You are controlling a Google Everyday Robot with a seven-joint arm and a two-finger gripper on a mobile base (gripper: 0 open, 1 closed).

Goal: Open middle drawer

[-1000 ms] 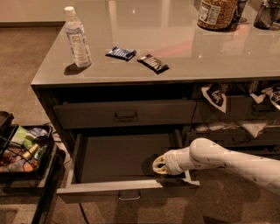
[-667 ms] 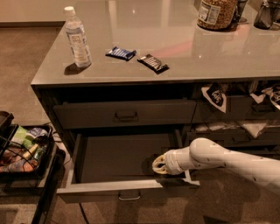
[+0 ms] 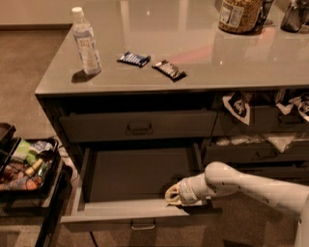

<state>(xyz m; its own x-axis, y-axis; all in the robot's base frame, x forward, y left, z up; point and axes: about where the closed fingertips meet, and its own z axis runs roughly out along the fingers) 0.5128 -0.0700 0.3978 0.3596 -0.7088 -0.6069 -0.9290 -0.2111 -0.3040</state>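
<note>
I see the middle drawer pulled well out beneath the closed top drawer, its flat floor exposed, with the gripper inside it on the right, at the inner face of the drawer front; it is closed.

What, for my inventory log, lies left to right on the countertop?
Bottle → blue snack bar → dark snack bar → jar. Lower down, the gripper is inside the open middle drawer, front right.
</note>
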